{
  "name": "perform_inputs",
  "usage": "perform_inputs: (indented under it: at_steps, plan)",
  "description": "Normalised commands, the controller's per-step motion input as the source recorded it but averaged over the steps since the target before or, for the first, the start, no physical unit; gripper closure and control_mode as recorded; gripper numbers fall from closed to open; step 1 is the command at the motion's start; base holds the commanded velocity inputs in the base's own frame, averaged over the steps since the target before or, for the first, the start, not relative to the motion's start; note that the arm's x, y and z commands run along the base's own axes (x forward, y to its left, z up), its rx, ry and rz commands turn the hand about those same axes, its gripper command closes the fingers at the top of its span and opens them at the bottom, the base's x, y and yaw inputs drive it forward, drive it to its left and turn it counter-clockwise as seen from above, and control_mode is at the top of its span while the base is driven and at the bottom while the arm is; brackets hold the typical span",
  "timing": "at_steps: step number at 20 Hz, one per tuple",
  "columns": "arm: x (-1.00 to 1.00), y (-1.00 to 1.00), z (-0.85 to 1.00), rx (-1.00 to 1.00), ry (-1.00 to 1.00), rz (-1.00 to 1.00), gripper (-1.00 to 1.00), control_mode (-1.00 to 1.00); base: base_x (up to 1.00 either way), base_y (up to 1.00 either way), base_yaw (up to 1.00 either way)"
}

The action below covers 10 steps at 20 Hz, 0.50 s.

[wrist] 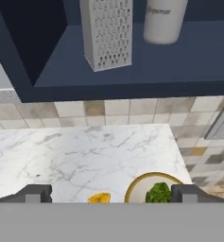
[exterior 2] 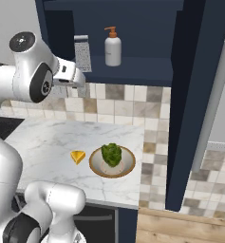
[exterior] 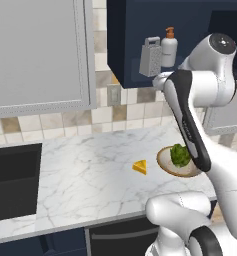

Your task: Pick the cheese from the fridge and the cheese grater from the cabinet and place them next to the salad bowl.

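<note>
Cheese [exterior: 139, 167] lies on the marble table [exterior: 85, 170], just beside the salad bowl [exterior: 177, 161], near the table's right end. Cheese grater [exterior: 150, 56] stands upright on the open navy cabinet [exterior: 135, 30] shelf, near its front edge, soap bottle [exterior: 169, 47] beside it. My arm is raised, forearm up at shelf height. My claw [wrist: 111, 194] is empty, fingers wide apart, looking at the shelf and down over the table.

Marble counter [exterior: 90, 170] bears cheese [exterior: 139, 167] beside salad bowl [exterior: 166, 162].
</note>
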Motion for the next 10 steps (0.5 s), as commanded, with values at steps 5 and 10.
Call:
perform_inputs:
  at_steps: [5, 10]
  plan:
    - [0.37, 0.12, 0.22, 0.0, -0.01, -0.01, -1.0, -1.0, 0.0, 0.0, 0.0]
    - [0.38, -0.14, 0.0, 0.0, -0.05, 0.1, -1.0, -1.0, 0.0, 0.0, 0.0]
